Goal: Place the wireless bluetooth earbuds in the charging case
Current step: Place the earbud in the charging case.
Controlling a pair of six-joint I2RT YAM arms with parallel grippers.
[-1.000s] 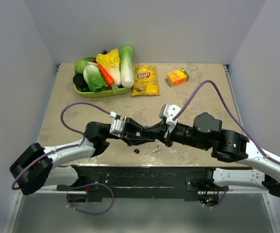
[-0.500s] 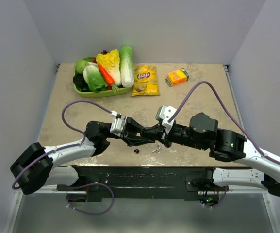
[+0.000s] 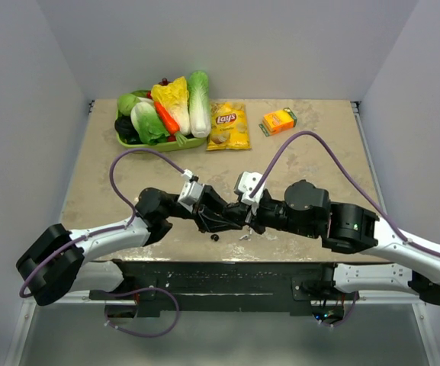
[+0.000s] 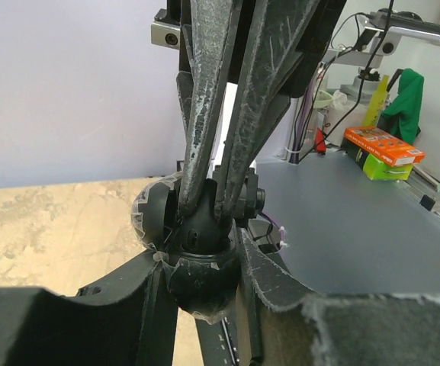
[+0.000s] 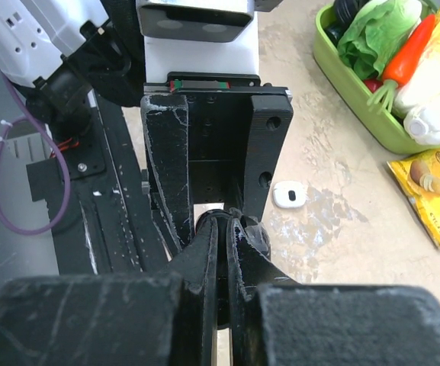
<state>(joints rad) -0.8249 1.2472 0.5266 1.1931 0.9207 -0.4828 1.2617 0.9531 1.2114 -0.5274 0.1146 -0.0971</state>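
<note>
Two arms meet tip to tip near the front edge of the tan table (image 3: 322,156). Left gripper (image 4: 202,263): jaws closed around one charging case (image 4: 204,288), a glossy black rounded shell wedged between its fingers. Right gripper (image 5: 225,226): fingers pressed almost together, only a sliver between them, tips down at the top of the case. Whether anything is pinched there cannot be told. Earbuds: one in view, a tiny black earbud (image 3: 214,237) lying loose on the table just in front of the left gripper, touching neither tool. Just beside it to the right, one thin white scrap (image 3: 244,235). The right wrist view shows one small white oval piece with a dark spot (image 5: 288,194) on the table past the left gripper. Containers: one green tray (image 3: 132,142) at the far left, heaped with toy vegetables, among them one orange carrot (image 3: 167,117), pale cabbages and leafy greens. What the case holds inside cannot be seen. Beside the tray, one yellow chip bag (image 3: 228,126) lying flat, red logo reading "Lay's". Further right, one small orange box (image 3: 279,120), print too small to read.
</note>
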